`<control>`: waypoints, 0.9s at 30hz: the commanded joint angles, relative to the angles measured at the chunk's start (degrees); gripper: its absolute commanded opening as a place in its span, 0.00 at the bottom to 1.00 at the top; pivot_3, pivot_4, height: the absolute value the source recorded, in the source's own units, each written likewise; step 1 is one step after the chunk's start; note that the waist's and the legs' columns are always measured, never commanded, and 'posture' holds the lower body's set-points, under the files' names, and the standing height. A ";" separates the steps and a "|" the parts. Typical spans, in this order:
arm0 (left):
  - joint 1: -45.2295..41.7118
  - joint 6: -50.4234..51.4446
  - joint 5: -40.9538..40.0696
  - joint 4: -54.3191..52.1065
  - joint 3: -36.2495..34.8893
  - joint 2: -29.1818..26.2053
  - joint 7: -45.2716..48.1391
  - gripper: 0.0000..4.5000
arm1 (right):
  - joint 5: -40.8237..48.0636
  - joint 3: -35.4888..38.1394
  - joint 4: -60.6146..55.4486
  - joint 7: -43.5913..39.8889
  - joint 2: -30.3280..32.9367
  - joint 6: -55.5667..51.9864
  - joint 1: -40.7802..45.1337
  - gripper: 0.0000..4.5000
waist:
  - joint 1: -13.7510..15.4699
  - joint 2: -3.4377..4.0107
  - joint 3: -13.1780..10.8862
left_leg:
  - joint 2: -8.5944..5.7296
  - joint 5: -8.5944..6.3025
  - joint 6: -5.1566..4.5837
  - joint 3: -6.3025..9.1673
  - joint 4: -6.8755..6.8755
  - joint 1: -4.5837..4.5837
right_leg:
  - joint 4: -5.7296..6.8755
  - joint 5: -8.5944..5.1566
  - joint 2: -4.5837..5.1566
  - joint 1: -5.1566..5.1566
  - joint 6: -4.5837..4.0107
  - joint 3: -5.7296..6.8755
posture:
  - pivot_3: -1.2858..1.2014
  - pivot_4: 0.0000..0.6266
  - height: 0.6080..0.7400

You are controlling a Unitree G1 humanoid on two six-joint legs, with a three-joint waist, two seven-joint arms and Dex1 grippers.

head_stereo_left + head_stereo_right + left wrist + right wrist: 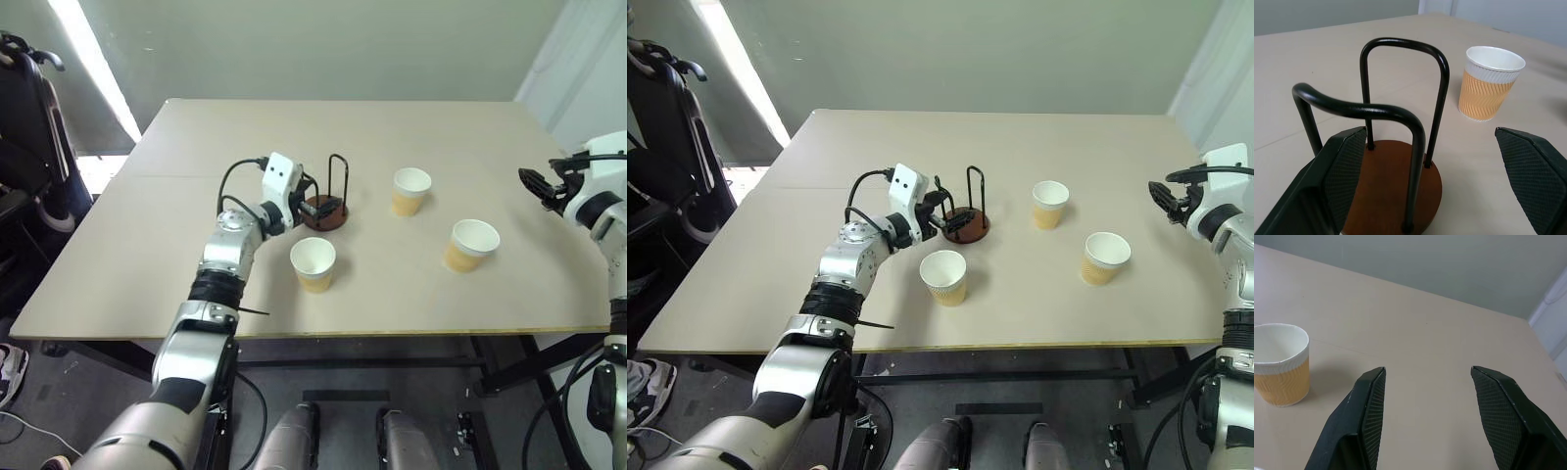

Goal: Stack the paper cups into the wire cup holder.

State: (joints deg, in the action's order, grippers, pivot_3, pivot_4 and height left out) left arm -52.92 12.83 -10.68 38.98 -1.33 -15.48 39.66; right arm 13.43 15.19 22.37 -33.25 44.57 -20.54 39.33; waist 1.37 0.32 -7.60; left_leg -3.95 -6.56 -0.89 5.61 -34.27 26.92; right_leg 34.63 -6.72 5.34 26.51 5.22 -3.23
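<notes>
Behind left gripper (315,207), wire cup holder (331,201) half-hidden

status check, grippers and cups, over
Left gripper open, straddling the wire cup holder. Right gripper open, empty, off to the side. Three paper cups upright on the table, none stacked. Nothing blocking.

1. The left arm reaches up from the lower left of the head view toward about 1 o'clock, elbow bent, forearm angled inward.
2. The left claw (315,208) points level toward 3 o'clock; its two black fingers (1344,169) stand wide apart with nothing gripped between them.
3. The right arm rises along the right edge, wrist turned inward.
4. The right claw (532,182) points toward 9 o'clock, fingers (1369,406) parted and holding nothing.
</notes>
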 commanded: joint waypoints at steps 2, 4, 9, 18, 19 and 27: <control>-1.70 -1.56 0.66 -0.34 -0.17 -0.82 -0.03 1.00 | 0.61 1.30 -1.68 0.43 0.26 0.88 1.05 0.61 | 0.00 0.00 0.00 | 0.00 0.00 0.00 0.00 0.00 0.00 | 0.00 0.00 0.00 0.00 0.00 0.00 | 0.52 0.24 1.00; -1.73 -1.71 0.79 -0.26 -0.23 -0.83 -0.09 1.00 | 0.61 1.27 -1.76 0.46 0.09 0.91 1.07 0.61 | -0.01 0.00 0.00 | 0.00 0.01 -0.01 0.00 0.00 0.00 | 0.00 0.00 0.00 0.00 0.01 0.00 | 0.52 0.24 1.00; -2.06 -1.78 0.91 -0.11 -0.57 -0.66 -0.03 1.00 | 0.56 1.45 -1.92 0.41 -0.02 0.89 0.96 0.61 | 0.02 0.00 0.00 | 0.00 0.01 -0.02 0.00 -0.01 0.01 | 0.00 0.01 0.00 0.00 0.02 0.00 | 0.52 0.24 1.00; -2.55 -2.61 1.03 1.30 -0.49 0.46 -0.62 1.00 | 0.67 1.77 -2.44 0.45 0.17 0.71 0.44 0.61 | 0.02 0.00 0.00 | -0.01 0.01 -0.02 -0.01 -0.01 0.01 | 0.00 0.01 0.00 0.00 0.02 -0.01 | 0.52 0.24 1.00; -2.61 -2.74 1.07 1.51 -0.48 0.65 -0.74 1.00 | 0.67 1.81 -2.47 0.44 0.23 0.69 0.43 0.61 | 0.01 0.00 0.00 | 0.00 0.01 -0.02 -0.01 -0.01 0.01 | 0.00 0.01 0.00 0.00 0.02 -0.01 | 0.52 0.24 1.00; -4.19 -4.29 1.80 4.65 0.00 1.86 -1.19 1.00 | 0.65 1.80 -2.69 0.66 0.13 0.65 0.55 0.61 | 0.02 0.00 0.00 | 0.00 0.01 -0.02 -0.01 -0.01 0.01 | 0.00 0.02 0.00 0.00 0.02 -0.01 | 0.52 0.24 1.00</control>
State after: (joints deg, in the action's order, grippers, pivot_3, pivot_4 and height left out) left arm -54.90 10.15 -9.26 43.77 -1.29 -13.96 38.58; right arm 13.42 15.19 22.13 -33.14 43.80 -20.51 39.32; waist 1.39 0.33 -7.60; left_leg -3.95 -6.54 -0.91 5.59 -34.29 26.93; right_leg 34.63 -6.70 5.34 26.51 5.24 -3.23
